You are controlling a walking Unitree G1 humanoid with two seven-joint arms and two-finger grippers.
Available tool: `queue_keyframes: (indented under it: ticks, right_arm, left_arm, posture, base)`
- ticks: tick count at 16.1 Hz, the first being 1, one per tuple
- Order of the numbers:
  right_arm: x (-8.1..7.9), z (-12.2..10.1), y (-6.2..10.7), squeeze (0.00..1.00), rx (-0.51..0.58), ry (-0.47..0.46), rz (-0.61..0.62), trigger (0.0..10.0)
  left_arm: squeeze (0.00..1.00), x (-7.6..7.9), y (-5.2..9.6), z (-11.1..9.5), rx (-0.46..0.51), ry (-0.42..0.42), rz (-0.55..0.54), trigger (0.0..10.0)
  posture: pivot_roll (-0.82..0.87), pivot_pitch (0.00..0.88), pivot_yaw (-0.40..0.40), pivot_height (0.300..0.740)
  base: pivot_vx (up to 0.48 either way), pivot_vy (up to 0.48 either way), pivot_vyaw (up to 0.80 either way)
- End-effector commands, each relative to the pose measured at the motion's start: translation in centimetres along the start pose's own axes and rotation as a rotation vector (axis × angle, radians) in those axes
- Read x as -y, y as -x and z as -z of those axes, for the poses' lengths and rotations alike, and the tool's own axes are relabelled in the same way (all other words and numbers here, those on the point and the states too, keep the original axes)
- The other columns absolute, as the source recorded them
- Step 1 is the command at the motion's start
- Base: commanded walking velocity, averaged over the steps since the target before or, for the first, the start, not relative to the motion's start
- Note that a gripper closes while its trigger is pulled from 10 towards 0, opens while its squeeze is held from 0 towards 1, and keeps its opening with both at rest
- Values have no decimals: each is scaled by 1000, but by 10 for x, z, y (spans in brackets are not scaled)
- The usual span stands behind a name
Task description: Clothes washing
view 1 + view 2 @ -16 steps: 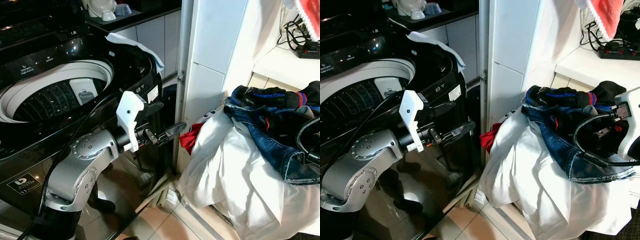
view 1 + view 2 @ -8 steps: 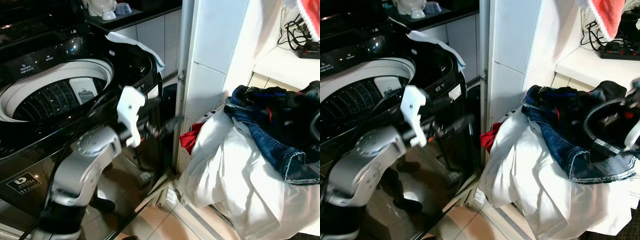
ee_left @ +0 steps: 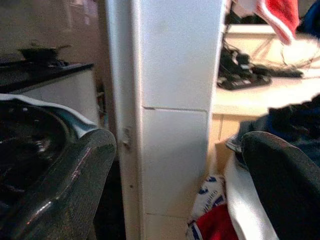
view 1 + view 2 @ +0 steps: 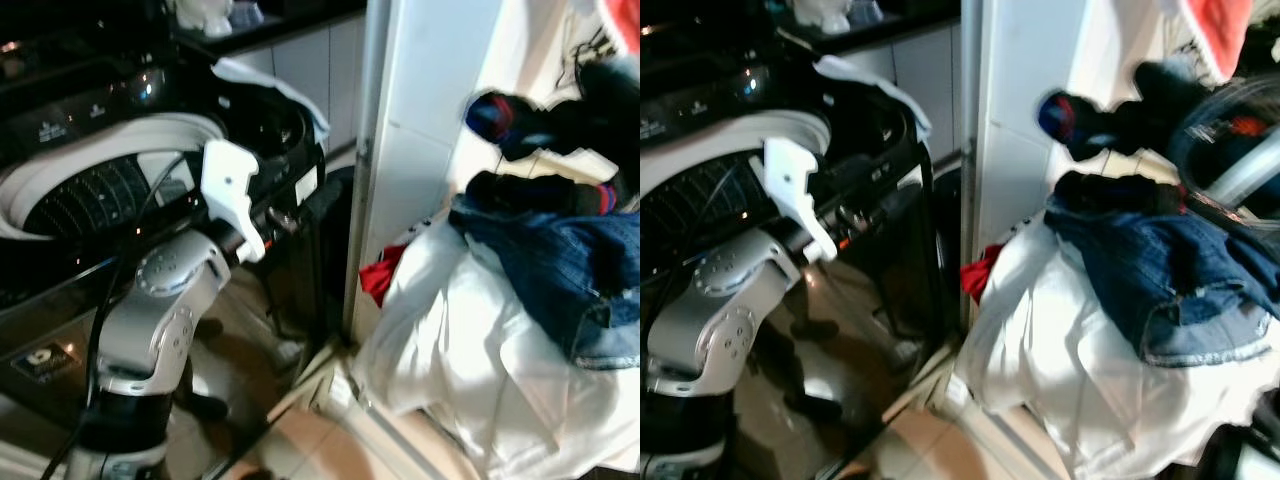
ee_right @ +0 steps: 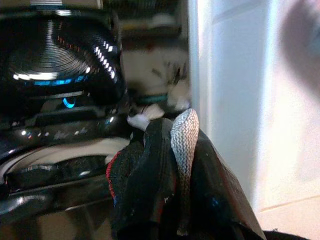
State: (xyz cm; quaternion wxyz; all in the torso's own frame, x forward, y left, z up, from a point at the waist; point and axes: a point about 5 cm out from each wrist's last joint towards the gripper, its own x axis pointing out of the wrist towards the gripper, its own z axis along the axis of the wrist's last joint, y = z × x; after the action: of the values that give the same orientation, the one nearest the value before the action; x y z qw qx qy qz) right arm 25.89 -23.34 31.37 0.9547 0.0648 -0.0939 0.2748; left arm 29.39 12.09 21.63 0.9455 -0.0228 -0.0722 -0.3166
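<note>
A black top-loading washing machine stands on the left with its lid up and its white-rimmed drum exposed. On the right lies a pile of laundry: blue jeans on top of white garments, with a red cloth at the pile's left edge. My right gripper is shut on a dark garment with blue and red trim, which hangs blurred above the jeans. In front of the machine's right corner, my left gripper is open with nothing between its fingers.
A white pillar stands between the machine and the pile. A white cloth is draped over the machine's back right rim. On a shelf at the upper right are cables, with a red towel hanging above. The floor is tan tile.
My right gripper has pulled the dark garment up off the jeans into the air. My left arm has drawn back to the left, closer to the machine.
</note>
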Motion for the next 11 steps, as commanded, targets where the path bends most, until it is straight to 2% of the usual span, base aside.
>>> queue_keyframes:
  ticks: [1, 2, 3, 4, 5, 6, 7, 8, 10, 11]
  right_arm:
    - [-7, 8, -15, 0, -20, -13, -15, 0]
    - [-9, 9, -20, 0, -13, -33, -23, 0]
    - [-18, 13, -40, 0, 19, -87, -37, 0]
    - [-19, 14, -49, 0, 37, -121, -21, 0]
    - [-21, 19, -57, 0, 56, -166, -2, 0]
    - [-23, 21, -59, 0, 59, -179, 0, 0]
    - [-37, 38, -64, 0, 44, -237, -33, 0]
    - [-45, 45, -66, 0, 40, -275, -45, 0]
    - [-55, 46, -70, 0, 90, -399, -85, 0]
    - [-59, 50, -72, 0, 99, -461, -101, 0]
  left_arm:
    - [0, -7, 0, -11, 44, -22, -31, 10000]
    - [0, -8, -1, -12, 50, -15, -46, 10000]
    - [0, -12, -1, -18, 77, 9, -84, 10000]
    - [90, -11, -1, -20, 95, 34, -75, 10000]
    - [1000, -7, -3, -22, 109, 86, -34, 10000]
    - [1000, -5, -4, -23, 115, 100, -16, 10000]
    - [1000, 0, -10, -26, 140, 150, 30, 10000]
    - [1000, 7, -14, -26, 139, 166, 108, 10000]
    - [1000, 19, -18, -30, 189, 278, 187, 10000]
    - [1000, 21, -19, -29, 182, 246, 188, 10000]
  posture:
    - [16, 0, 4, 740]
    - [16, 0, 4, 740]
    - [34, 0, -10, 740]
    - [42, 0, -15, 740]
    - [44, 0, -13, 740]
    - [39, 0, -5, 740]
    - [13, 0, 27, 740]
    - [2, 0, 36, 740]
    - [25, 0, 10, 740]
    - [36, 0, -5, 740]
  base:
    - [0, 0, 0]
    - [0, 0, 0]
    - [0, 0, 0]
    - [0, 0, 0]
    - [0, 0, 0]
    - [0, 0, 0]
    - [0, 0, 0]
    - [0, 0, 0]
    - [0, 0, 0]
    - [0, 0, 0]
